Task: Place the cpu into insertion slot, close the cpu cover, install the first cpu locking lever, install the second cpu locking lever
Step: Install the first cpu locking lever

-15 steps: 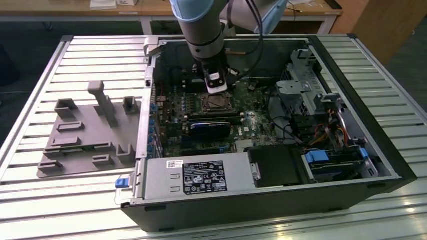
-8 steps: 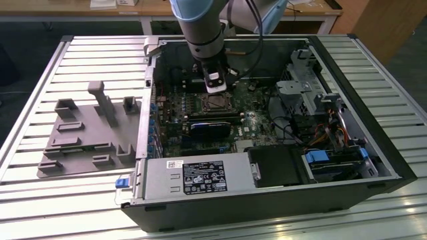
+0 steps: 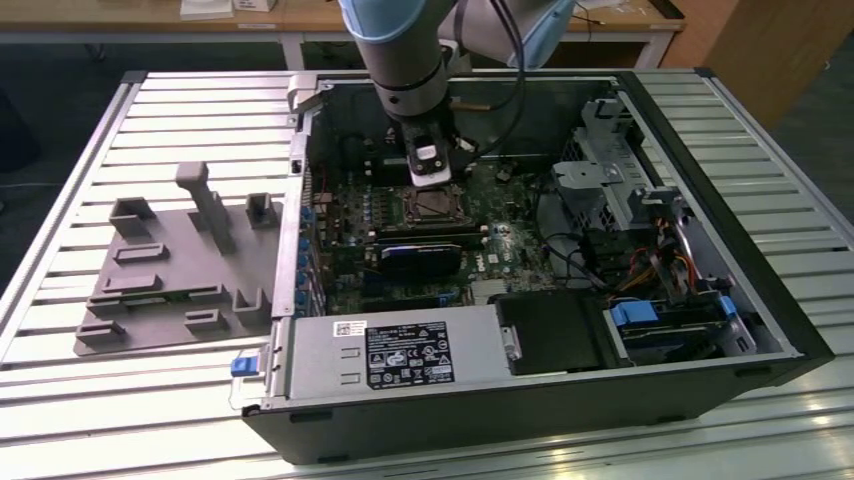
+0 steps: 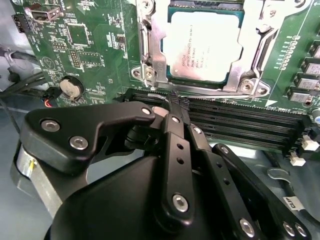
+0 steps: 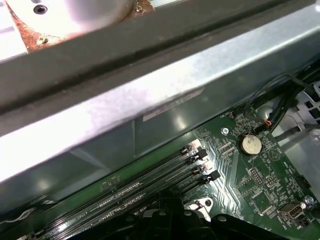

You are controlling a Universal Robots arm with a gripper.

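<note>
In the second wrist view the cpu [image 4: 204, 46], a pale silver square chip, lies in the insertion slot [image 4: 235, 84] on the green board. The cpu cover [image 4: 151, 52], a silver frame, lies flat around the chip's edges. My gripper [image 4: 172, 107] is shut, and I see nothing between its black fingers [image 4: 172, 150]. Its tips sit just off the corner of the cover, over the long black memory slots [image 4: 240, 122]. In the exterior view the gripper [image 3: 430, 172] hangs inside the open computer case, just behind the insertion slot [image 3: 408, 206].
The case wall [image 5: 150, 107] runs close beside the memory slots [image 5: 150, 185]. A coin battery [image 4: 72, 88] and cables lie near the socket. A grey power supply [image 3: 387, 355] fills the case's front. A grey fixture plate [image 3: 174, 270] lies on the slatted table at the exterior view's left.
</note>
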